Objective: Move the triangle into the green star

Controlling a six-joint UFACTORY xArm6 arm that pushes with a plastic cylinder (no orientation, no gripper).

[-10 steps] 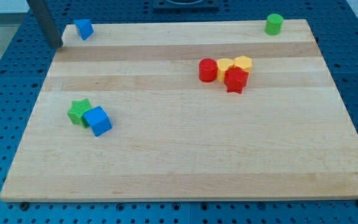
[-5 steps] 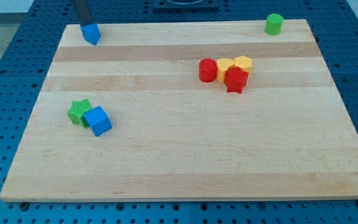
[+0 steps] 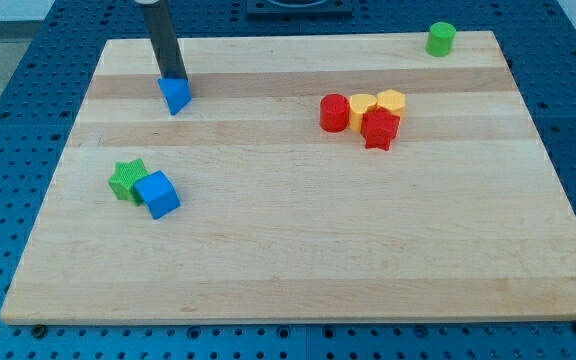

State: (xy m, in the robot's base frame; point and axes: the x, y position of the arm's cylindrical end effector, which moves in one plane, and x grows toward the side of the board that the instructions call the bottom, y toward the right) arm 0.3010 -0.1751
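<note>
The big wooden desk (image 3: 298, 260) fills most of the view. My end effector is only a dark rod with no jaws, so it cannot open, close or grip anything. My tip (image 3: 172, 78) sits near the desk's top left part.

The blue triangle (image 3: 175, 94) touches my tip, just below it in the view. The green star (image 3: 126, 180) lies well below my tip and a bit to the view's left, well apart from the triangle. The blue cube (image 3: 157, 193) touches the star on its lower right side.

Far to the right of my tip is a tight bunch: a red cylinder (image 3: 334, 112), two yellow blocks (image 3: 363, 106) (image 3: 392, 101) and a red block (image 3: 379, 128), all touching.

The green cylinder (image 3: 441, 39) stands alone at the desk's top right corner, farthest from my tip.
</note>
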